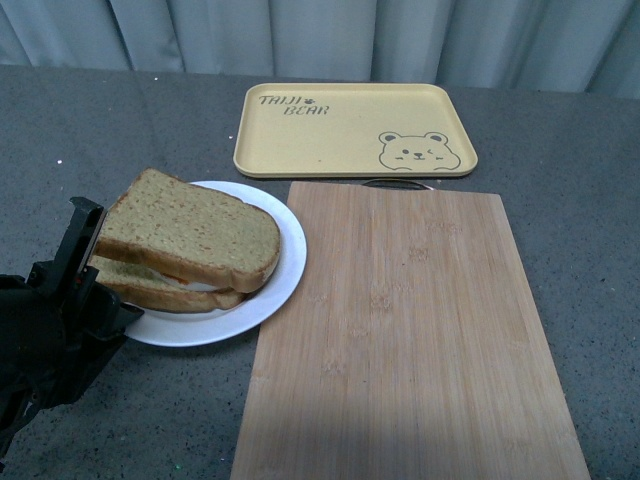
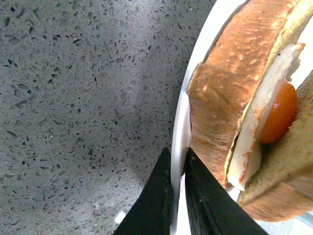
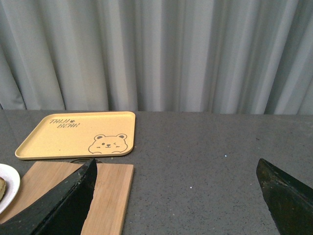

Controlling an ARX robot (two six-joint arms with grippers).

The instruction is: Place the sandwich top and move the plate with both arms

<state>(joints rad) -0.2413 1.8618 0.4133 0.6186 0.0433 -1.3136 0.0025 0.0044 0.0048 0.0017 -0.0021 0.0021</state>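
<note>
at the left of the front view, the sandwich top [image 1: 190,228] already lies over the egg [image 2: 279,112] slice on the plate [image 1: 285,275], so we judge the first half done. in that view's lower left corner our left gripper [image 2: 178,159] is clenched on the plate's rim, while our right gripper [image 3: 176,164] hangs spread wide and empty, well apart from the plate. what remains, we think, is a right-side grip and the two-armed move.
</note>
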